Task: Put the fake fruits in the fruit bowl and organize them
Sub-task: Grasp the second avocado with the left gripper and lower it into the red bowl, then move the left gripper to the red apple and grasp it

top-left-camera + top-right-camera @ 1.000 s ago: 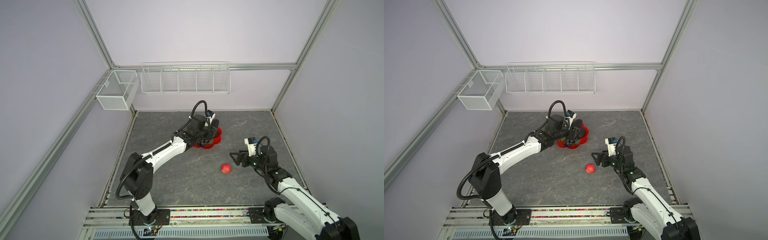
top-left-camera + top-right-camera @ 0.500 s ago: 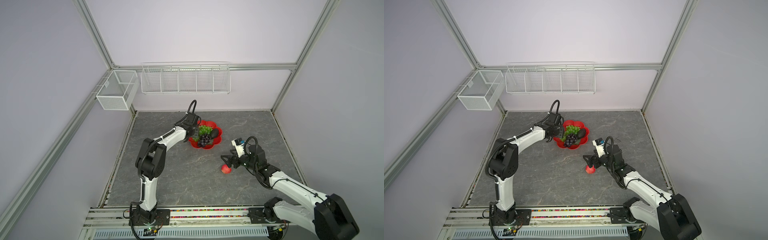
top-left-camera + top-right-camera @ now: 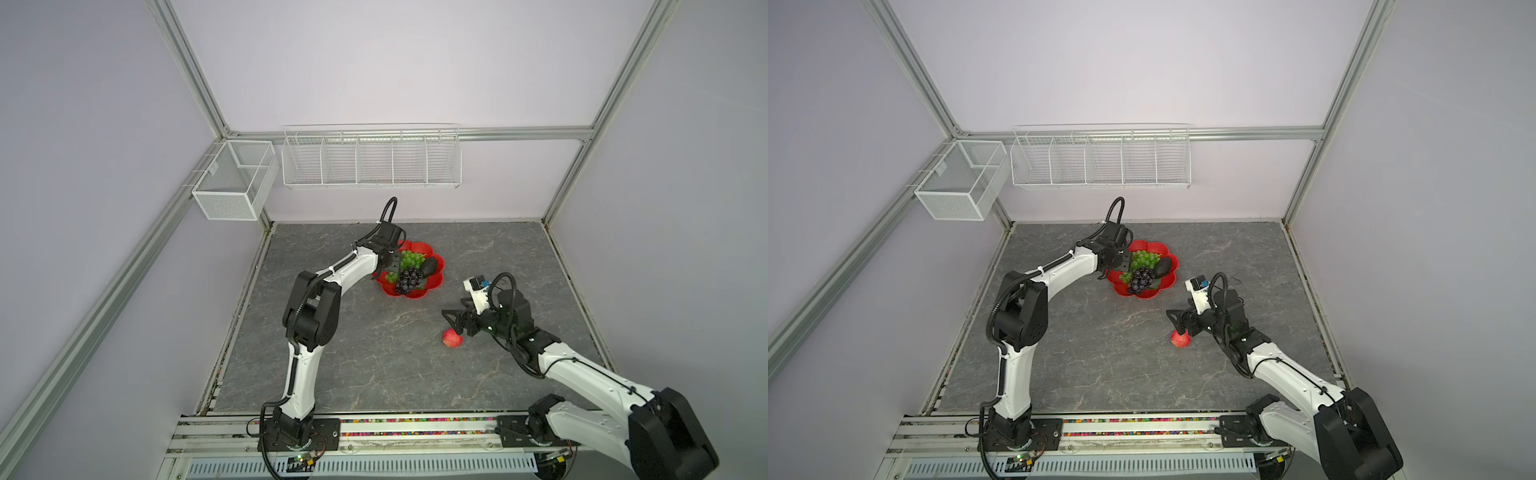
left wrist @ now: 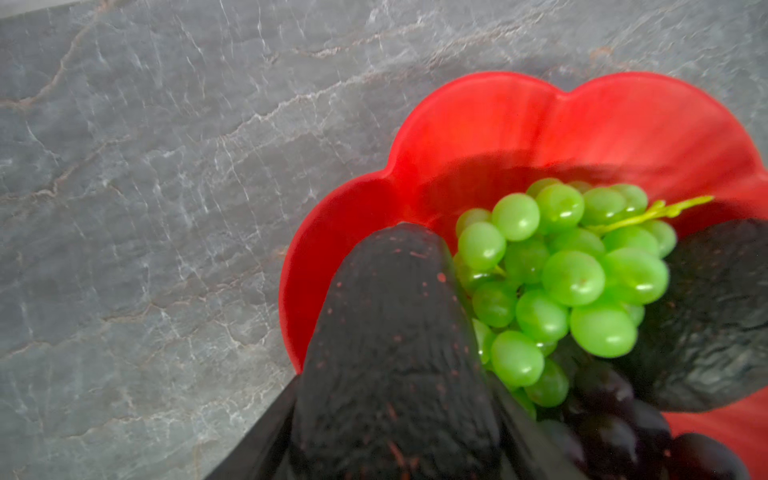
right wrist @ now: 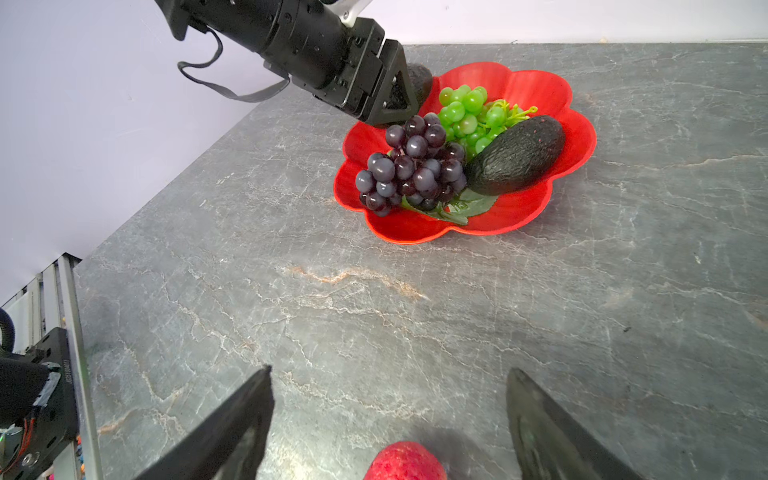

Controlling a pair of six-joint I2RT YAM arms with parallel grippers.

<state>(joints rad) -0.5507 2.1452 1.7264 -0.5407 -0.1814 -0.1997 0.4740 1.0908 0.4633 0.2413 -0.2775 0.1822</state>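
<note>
- My right gripper [image 5: 390, 374] hangs low over the bench [image 5: 291, 291], jaws spread wide, nothing between them.
- The small red apple [image 5: 405, 461] sits on the bench right below me, roughly centred in the gap between my fingers. It is the only fruit lying out on the bench.
- Both top views agree: the apple [image 3: 452, 338] lies just under my right gripper. Whether a fingertip already brushes it, I cannot tell.
- It is round, so there is no long axis to line up with. I judge that a straight drop and a squeeze will do.
- The fruit bowl [image 5: 536, 83] lies ahead of this gripper, beyond the apple and well apart from it across bare bench. So the carry goes forward.
- My left gripper [image 3: 391, 266] is at the bowl's rim on my left side, with an avocado [image 4: 395, 353] between its jaws.
- That avocado's long axis runs along the fingers, its nose just beside the green grapes [image 4: 561, 274]. Whether I clamp it or have let go, I cannot tell.
- Resting in the bowl are the green grapes, the purple grapes [image 5: 411, 166] and a second avocado [image 5: 515, 156], which lies along the side toward my right arm.
- My right arm is by far the nearer to the apple, so I call that pick for the right.
</note>
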